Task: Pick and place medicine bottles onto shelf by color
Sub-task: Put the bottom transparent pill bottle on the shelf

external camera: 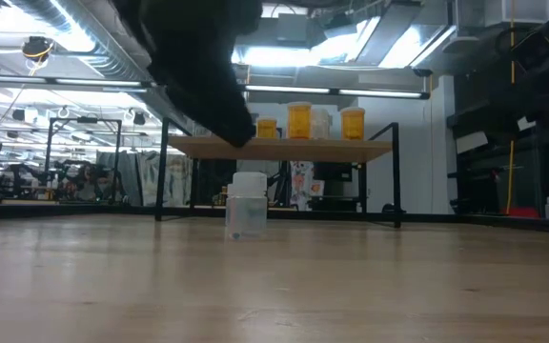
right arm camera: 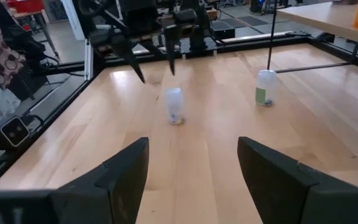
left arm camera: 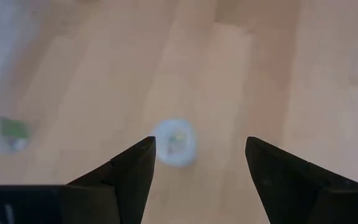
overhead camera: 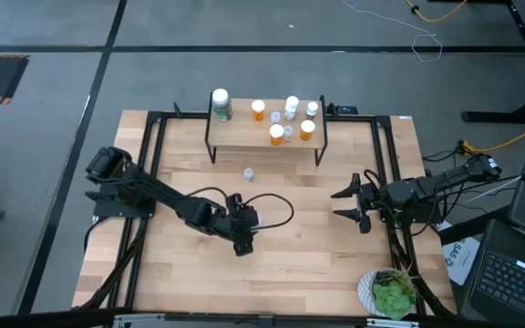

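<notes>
My left gripper (overhead camera: pixel 243 244) is open and hangs over the middle of the table, fingers pointing down. Below it a tiny clear bottle (left arm camera: pixel 174 142) stands upright between the two fingers' lines, untouched; it also shows in the right wrist view (right arm camera: pixel 175 106) and, I think, in the low view (external camera: pixel 247 205). A second small bottle with a green label (overhead camera: pixel 248 173) stands on the table in front of the shelf (overhead camera: pixel 244 138). The shelf carries orange bottles (overhead camera: pixel 277 134), small white ones (overhead camera: pixel 292 105) and a larger white-capped one (overhead camera: pixel 220 105). My right gripper (overhead camera: pixel 338 203) is open and empty at the right.
A potted green plant (overhead camera: pixel 392 293) stands at the table's near right corner. Black frame rails (overhead camera: pixel 149 164) run along the table's sides. The shelf's thin black legs (right arm camera: pixel 271 37) stand near the green-labelled bottle (right arm camera: pixel 265 87). Bare wood lies between the two grippers.
</notes>
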